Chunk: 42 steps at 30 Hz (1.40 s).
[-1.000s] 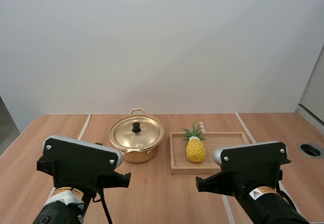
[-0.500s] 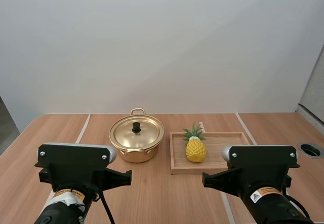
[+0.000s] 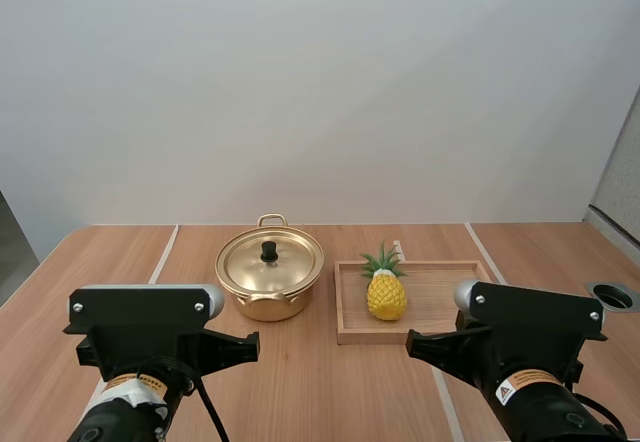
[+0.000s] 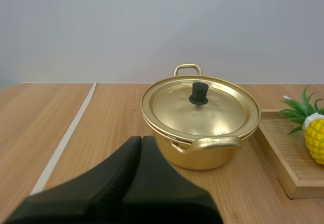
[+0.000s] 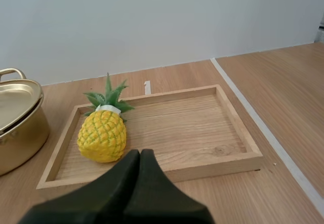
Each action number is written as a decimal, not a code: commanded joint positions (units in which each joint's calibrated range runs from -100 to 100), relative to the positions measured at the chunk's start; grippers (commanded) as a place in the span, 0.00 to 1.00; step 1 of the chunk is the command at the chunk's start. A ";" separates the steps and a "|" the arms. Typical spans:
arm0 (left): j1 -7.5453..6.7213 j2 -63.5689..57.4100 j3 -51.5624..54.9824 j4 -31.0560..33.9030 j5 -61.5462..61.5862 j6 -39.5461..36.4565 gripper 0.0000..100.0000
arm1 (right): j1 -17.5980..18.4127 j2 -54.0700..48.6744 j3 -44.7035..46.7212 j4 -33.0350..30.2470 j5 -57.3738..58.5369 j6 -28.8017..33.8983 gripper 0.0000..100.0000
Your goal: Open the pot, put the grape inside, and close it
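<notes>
**Job done: pot shut, fruit on the tray**

The left claw (image 4: 139, 142) is closed on nothing, its black fingers lying together as one wedge short of the round golden metal pot (image 4: 200, 150). The right claw (image 5: 139, 154) is likewise closed and empty, before the shallow rectangular wooden tray (image 5: 202, 168). The golden lid with a black knob (image 4: 223, 113) is back on. The fruit is a yellow toy pineapple with green leaves (image 5: 102, 135) (not the grape, which is out of sight, likely in the pot), in the tray beside the pot. No steps remain. Count: two claws, one pot, one lid, one pineapple, one tray, one wooden desk (image 4: 71, 127).
</notes>
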 commanded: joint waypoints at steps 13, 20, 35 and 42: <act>0.06 -0.33 0.00 0.01 -0.47 -0.60 0.02 | 1.00 -0.39 0.08 -2.24 -0.96 0.37 0.00; 0.06 -0.33 0.00 0.01 -0.47 -0.60 0.02 | -0.21 -0.39 0.08 -2.24 -1.12 0.37 0.00; 0.06 -0.33 0.00 0.01 -0.47 -0.60 0.02 | -0.16 -0.39 0.08 -2.02 -1.45 0.37 0.00; 0.06 -0.33 0.00 0.01 -0.47 -0.60 0.02 | -0.16 -0.39 0.08 -2.02 -1.45 0.37 0.00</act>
